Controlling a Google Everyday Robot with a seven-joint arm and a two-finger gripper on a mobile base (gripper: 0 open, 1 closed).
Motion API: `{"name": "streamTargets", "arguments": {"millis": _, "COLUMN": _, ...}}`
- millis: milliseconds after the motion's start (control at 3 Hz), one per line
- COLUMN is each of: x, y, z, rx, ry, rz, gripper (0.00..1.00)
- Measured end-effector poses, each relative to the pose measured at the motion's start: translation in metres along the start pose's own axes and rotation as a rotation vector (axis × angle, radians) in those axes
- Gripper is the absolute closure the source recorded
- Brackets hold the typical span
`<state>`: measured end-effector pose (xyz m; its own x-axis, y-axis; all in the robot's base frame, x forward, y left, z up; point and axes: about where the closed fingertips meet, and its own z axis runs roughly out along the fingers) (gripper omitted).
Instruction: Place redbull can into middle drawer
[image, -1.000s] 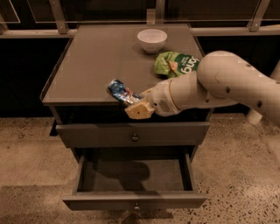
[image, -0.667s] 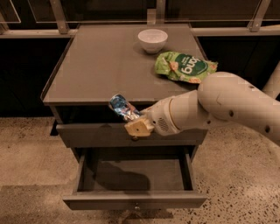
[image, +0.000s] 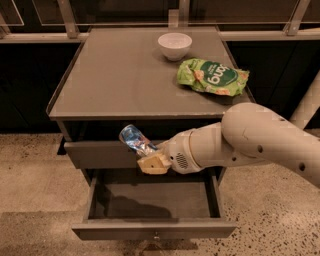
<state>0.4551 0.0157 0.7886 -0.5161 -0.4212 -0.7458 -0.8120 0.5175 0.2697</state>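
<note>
My gripper (image: 150, 159) is shut on the redbull can (image: 132, 138), a slim blue-and-silver can that tilts up to the left with its blue end uppermost. It hangs in the air in front of the closed top drawer front and above the open middle drawer (image: 152, 200). That drawer is pulled out wide, its flat grey floor bare, with the small knob (image: 156, 235) at the centre of its front. My white arm (image: 250, 142) reaches in from the right.
On the grey cabinet top (image: 120, 75) stand a white bowl (image: 174, 45) at the back and a green snack bag (image: 212, 76) at the right. The top drawer (image: 100, 154) is closed. Speckled floor lies all around.
My gripper has carried the can off the cabinet top's front edge, forward and down, to hang over the open middle drawer.
</note>
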Motion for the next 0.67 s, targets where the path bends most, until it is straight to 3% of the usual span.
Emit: {"name": "streamTargets", "arguments": {"millis": 667, "x": 0.07, "y": -0.006, "z": 0.044, "rx": -0.148, "ry": -0.033, "rz": 0.118, "gripper": 1.0}}
